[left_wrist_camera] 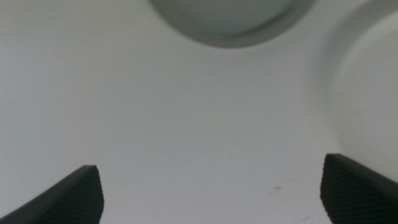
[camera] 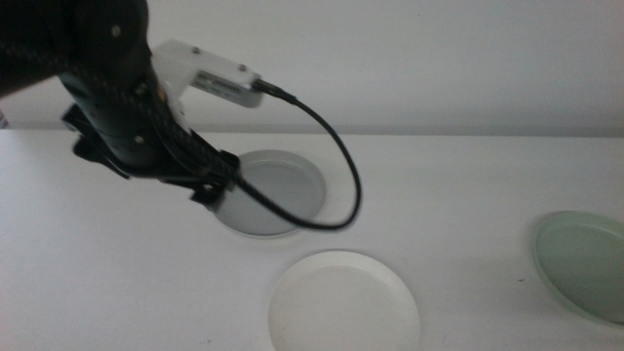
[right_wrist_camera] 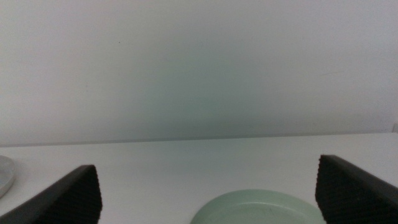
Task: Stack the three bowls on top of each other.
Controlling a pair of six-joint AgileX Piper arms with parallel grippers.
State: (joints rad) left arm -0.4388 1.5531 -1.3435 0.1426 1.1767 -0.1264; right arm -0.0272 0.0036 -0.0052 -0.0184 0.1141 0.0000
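The grey bowl sits mid-table, the white bowl in front of it near the front edge, and the pale green bowl at the far right, cut by the picture's edge. All three stand apart. My left gripper hangs at the grey bowl's left rim. In the left wrist view this gripper is open and empty over bare table, with the grey bowl ahead and the white bowl beside it. My right gripper is open and empty, just short of the green bowl; it is out of the middle view.
The white table ends at a pale back wall. The left arm's black cable loops over the grey bowl's right rim. A bowl's rim shows at the edge of the right wrist view.
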